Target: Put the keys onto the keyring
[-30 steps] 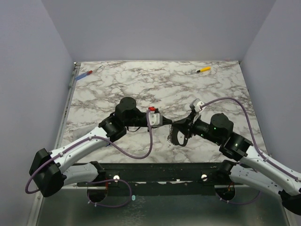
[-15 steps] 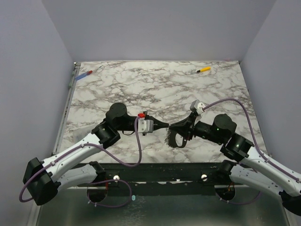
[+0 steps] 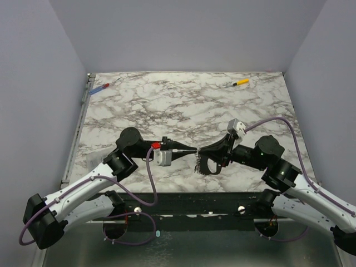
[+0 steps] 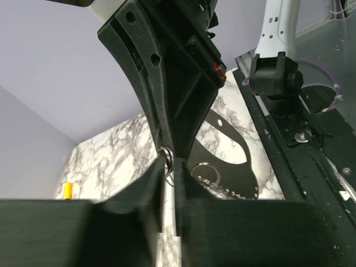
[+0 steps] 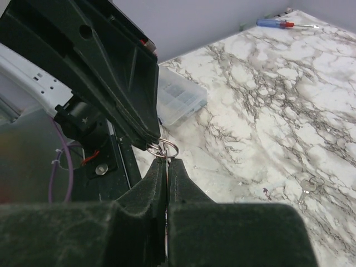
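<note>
Keyring (image 5: 163, 149) is pinched by the closed right gripper and being released by the opening left gripper, now shifted toward the desk's (image 3: 167, 100) near edge. Keys (image 5: 307, 182) are left lying unthreaded.

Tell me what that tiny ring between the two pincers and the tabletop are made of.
The keyring looks like thin bare metal wire: silvery, with bright glints. The table shows white marble patterning with grey veins and a smooth face; real stone or printed laminate, I cannot tell.
</note>
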Action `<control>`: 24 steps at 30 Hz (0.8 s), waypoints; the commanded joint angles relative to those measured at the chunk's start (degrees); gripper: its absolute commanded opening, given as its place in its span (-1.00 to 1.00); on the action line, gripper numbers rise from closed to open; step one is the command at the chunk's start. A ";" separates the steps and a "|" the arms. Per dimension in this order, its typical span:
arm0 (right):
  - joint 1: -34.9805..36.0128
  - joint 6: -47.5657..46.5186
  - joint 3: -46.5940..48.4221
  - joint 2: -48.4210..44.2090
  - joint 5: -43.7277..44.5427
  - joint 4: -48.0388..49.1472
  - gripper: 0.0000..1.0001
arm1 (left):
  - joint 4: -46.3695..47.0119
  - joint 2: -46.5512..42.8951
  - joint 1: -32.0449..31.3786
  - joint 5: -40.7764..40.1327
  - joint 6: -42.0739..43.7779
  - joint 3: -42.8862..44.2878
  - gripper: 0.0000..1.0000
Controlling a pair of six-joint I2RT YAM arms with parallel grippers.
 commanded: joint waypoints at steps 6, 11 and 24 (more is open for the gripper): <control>0.05 -9.18 6.07 2.97 9.90 -7.69 -0.99 | -1.47 -4.62 0.30 -7.63 -3.03 -1.67 0.19; 0.05 -14.83 8.59 4.73 14.26 -11.92 -0.99 | -7.72 -2.72 0.32 -11.98 -7.76 2.67 0.21; 4.01 -29.06 13.80 8.05 23.69 -24.72 -0.98 | -13.18 6.73 0.30 -17.35 -13.18 10.28 0.00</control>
